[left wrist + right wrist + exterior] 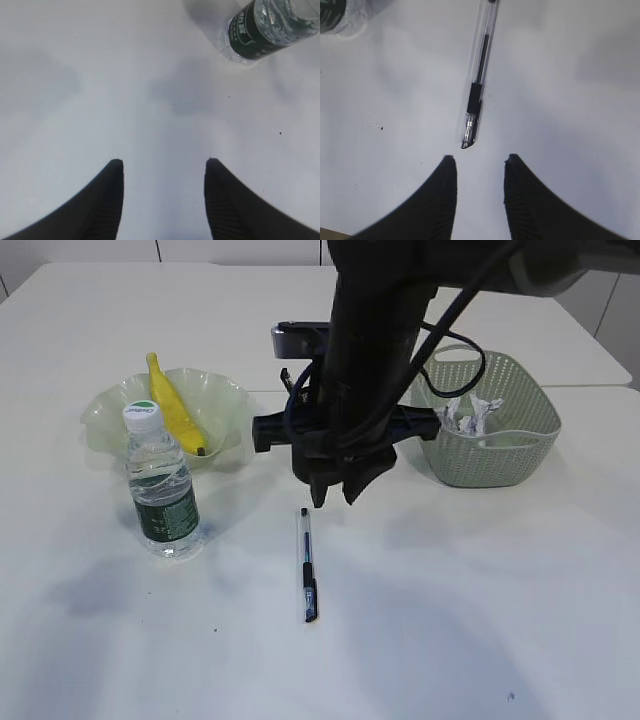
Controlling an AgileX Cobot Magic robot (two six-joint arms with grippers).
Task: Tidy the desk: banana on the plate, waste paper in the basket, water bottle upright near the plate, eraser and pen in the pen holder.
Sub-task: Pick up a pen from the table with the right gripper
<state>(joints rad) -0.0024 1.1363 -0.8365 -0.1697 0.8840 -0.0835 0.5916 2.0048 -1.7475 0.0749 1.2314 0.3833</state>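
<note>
A clear pen (307,560) with black ends lies on the white table. My right gripper (335,498) hangs open and empty just behind its far end; in the right wrist view the pen (479,85) lies just ahead of the open fingers (479,159). The banana (178,410) lies on the pale green plate (105,405). The water bottle (160,485) stands upright next to the plate. Crumpled paper (470,418) lies in the green basket (500,455). My left gripper (164,162) is open and empty over bare table, with the bottle's base (265,30) ahead to its right. Eraser and pen holder are out of view.
The right arm's dark body (365,360) blocks the middle back of the table. The bottle's base (340,15) shows at the top left corner of the right wrist view. A second table edge runs behind the basket.
</note>
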